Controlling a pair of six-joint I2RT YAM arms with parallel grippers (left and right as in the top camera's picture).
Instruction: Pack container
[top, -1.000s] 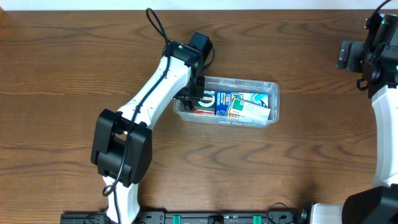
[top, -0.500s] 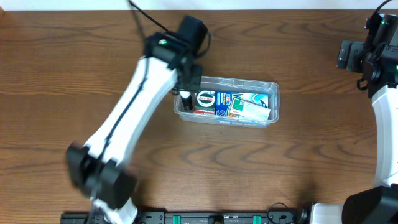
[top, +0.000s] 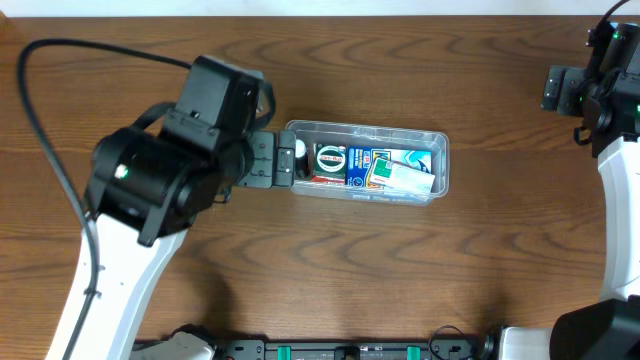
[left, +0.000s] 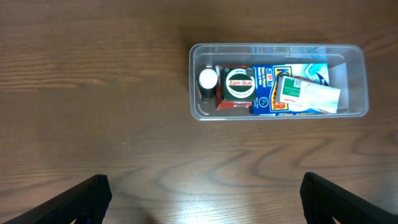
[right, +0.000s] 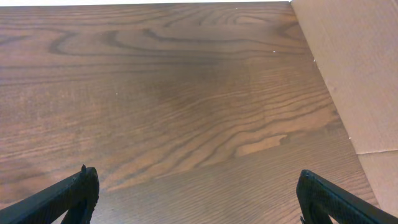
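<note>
The container is a clear shallow tub in the middle of the wooden table. Inside it lie a small white-capped item, a square green Zam-Buk box, a blue box and a white box. My left gripper hangs high above the table just left of the tub, open and holding nothing. The left wrist view looks straight down on the container, with the left gripper wide apart over bare wood. My right gripper is open and empty at the far right.
The left arm's big black and white body hides the table left of the tub. The right arm stands at the right edge. A beige board borders the table's right side.
The left gripper has opened, risen out of the tub's left end and drawn back to the left. The white-capped item stays in the tub. The right arm has not moved.
</note>
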